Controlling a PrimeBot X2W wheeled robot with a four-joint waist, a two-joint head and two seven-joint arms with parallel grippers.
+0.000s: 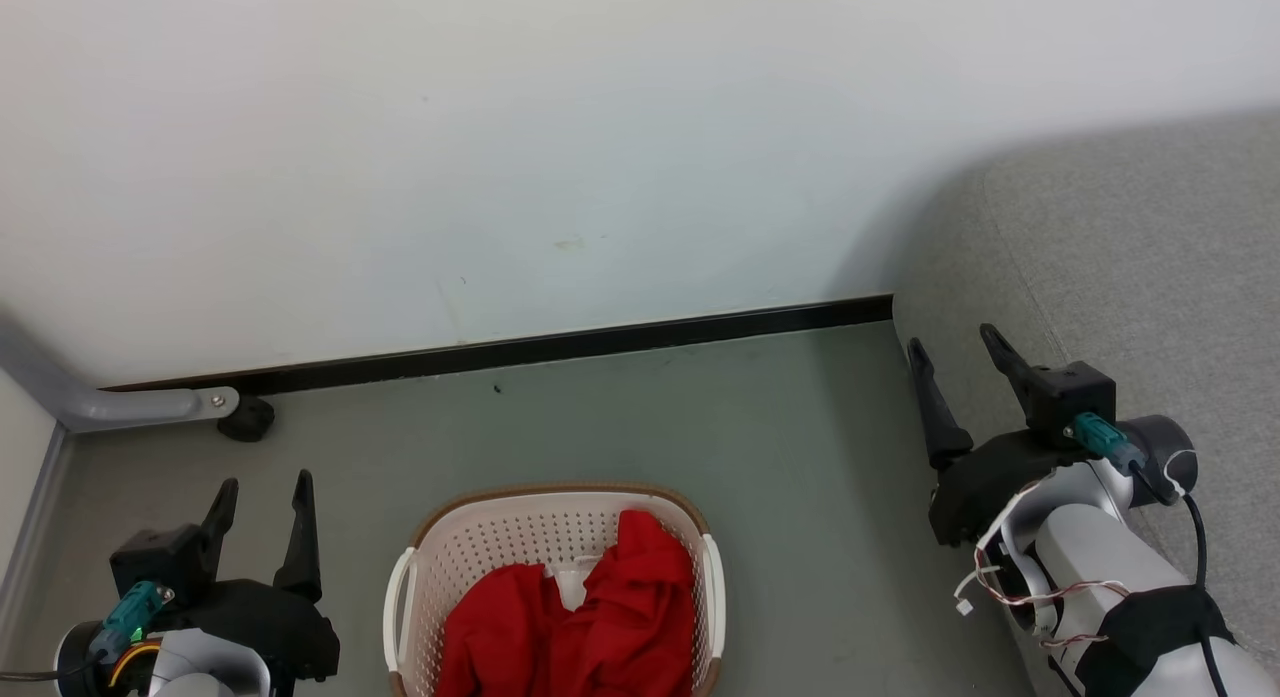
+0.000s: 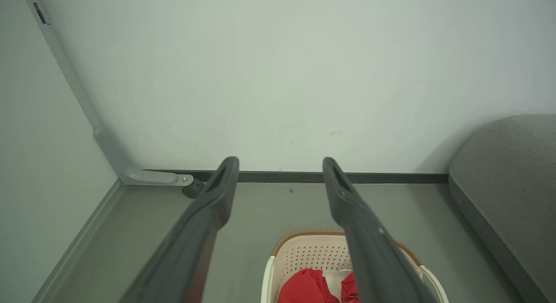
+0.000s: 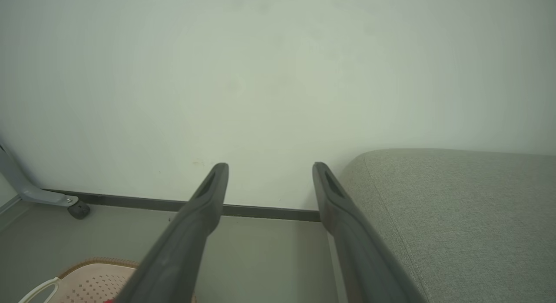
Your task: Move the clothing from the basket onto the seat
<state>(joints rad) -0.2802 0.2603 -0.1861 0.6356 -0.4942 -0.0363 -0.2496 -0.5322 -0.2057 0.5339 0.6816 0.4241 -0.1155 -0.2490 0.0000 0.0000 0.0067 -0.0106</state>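
Note:
The cream perforated basket (image 1: 440,547) with its brown rim sits on the floor at the bottom centre of the head view, and red clothing (image 1: 590,617) with a bit of white is bunched inside it. The light-grey sofa seat (image 1: 1140,277) rises on the right. My left gripper (image 1: 262,497) hangs open, left of the basket, with nothing between its fingers. My right gripper (image 1: 950,349) is open and empty at the sofa's near edge. The left wrist view looks past the open left gripper (image 2: 280,164) down at the basket (image 2: 304,251) and clothing (image 2: 306,288). In the right wrist view, the open right gripper (image 3: 270,168) sits beside the seat (image 3: 456,216).
A white wall with a black skirting board (image 1: 560,347) closes the back. A grey metal leg with a black caster (image 1: 245,417) stands at the left corner. Bare grey floor (image 1: 800,457) lies between basket and sofa.

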